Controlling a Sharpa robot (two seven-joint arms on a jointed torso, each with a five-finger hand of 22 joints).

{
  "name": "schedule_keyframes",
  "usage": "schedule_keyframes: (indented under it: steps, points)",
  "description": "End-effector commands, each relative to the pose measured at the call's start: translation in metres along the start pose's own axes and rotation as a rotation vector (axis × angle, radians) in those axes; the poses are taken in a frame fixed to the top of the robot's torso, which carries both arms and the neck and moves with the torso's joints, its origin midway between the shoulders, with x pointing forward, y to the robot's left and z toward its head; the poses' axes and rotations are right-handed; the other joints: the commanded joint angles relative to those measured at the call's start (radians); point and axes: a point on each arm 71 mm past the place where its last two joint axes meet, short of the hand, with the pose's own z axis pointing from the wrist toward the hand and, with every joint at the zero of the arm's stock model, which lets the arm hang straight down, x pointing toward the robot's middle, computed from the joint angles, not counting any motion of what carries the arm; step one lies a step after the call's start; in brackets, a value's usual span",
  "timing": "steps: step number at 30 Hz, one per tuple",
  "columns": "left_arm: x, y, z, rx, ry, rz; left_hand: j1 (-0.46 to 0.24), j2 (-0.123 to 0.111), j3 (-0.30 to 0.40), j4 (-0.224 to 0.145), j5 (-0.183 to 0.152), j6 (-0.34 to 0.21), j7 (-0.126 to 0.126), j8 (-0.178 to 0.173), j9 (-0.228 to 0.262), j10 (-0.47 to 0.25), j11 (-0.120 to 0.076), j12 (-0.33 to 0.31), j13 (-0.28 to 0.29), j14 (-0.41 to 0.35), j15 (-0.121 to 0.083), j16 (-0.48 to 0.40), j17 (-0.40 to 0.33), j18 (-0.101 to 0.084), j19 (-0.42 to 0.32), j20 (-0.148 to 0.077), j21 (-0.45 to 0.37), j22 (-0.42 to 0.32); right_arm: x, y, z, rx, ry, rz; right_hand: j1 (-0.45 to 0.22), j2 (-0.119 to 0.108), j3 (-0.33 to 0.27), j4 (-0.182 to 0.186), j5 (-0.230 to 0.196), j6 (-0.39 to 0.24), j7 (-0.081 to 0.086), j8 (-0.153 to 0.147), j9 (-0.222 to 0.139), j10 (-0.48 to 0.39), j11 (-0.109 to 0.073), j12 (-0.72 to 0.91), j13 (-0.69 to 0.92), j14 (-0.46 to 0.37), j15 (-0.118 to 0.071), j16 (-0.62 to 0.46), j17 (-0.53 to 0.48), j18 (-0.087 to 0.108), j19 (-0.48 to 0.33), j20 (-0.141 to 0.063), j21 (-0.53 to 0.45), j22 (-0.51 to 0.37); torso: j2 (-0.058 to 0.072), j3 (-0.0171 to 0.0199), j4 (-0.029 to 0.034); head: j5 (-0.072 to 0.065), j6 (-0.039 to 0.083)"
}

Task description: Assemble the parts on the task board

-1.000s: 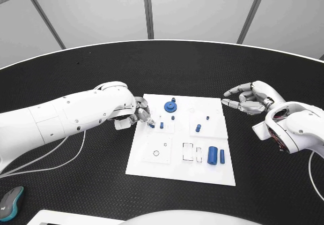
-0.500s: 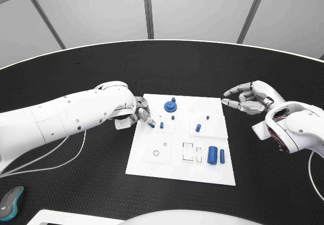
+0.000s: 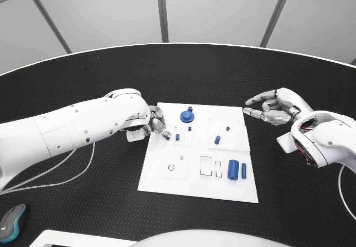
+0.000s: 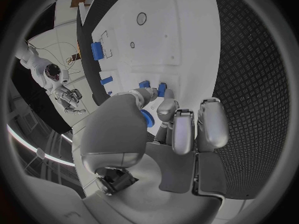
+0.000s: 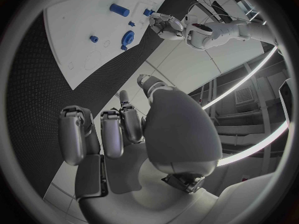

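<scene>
Head view matches the earlier frames almost exactly: neither of my arms nor any blue part has visibly moved. My left robot hand (image 3: 152, 126) sits at the far-left edge of the task board (image 3: 178, 180), fingertips pinching a small blue peg (image 3: 166, 137) against the board. My right robot hand (image 3: 273, 107) hovers over the table (image 3: 89, 77) right of the board, fingers curled in around nothing. No legible writing anywhere on the board.
</scene>
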Motion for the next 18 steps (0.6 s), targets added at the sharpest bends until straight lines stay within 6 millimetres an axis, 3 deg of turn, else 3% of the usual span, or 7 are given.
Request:
schedule_keyframes:
  steps: [1, 18]
  points:
    - [0.0001, -0.0008, 0.0005, -0.001, 0.001, 0.002, 0.0, 0.004, 0.095, -0.092, 0.002, 0.005, -0.003, 0.004, -0.002, 0.004, 0.001, 0.001, 0.0, 0.072, -0.007, -0.001, 0.156, -0.014, 0.007, -0.001, 0.003, 0.001, 0.0001, 0.0001, 0.0, 0.0, 0.0, 0.0, 0.004, -0.002, -0.002, 0.005, 0.006, 0.009, 0.0, 0.005, -0.001, 0.0, -0.004, 0.006, 0.107, 0.085, -0.008, -0.006, 0.178, 0.012, 0.056, -0.009, -0.006, 0.183, 0.0, -0.0002, 0.0002, 0.0, -0.001]
    - [0.0008, -0.0062, 0.005, -0.024, 0.016, 0.015, -0.006, 0.001, 0.101, -0.094, 0.0, 0.008, -0.004, 0.006, -0.001, 0.009, 0.001, 0.005, 0.004, 0.072, -0.008, -0.001, 0.156, -0.014, 0.008, -0.002, 0.005, 0.005, 0.0, 0.0005, -0.0009, -0.002, 0.0, 0.001, 0.004, -0.002, -0.002, 0.005, 0.006, 0.009, 0.0, 0.005, -0.001, 0.0, -0.004, 0.006, 0.107, 0.085, -0.008, -0.006, 0.178, 0.012, 0.056, -0.009, -0.006, 0.183, 0.0, -0.0007, -0.0002, -0.005, -0.009]
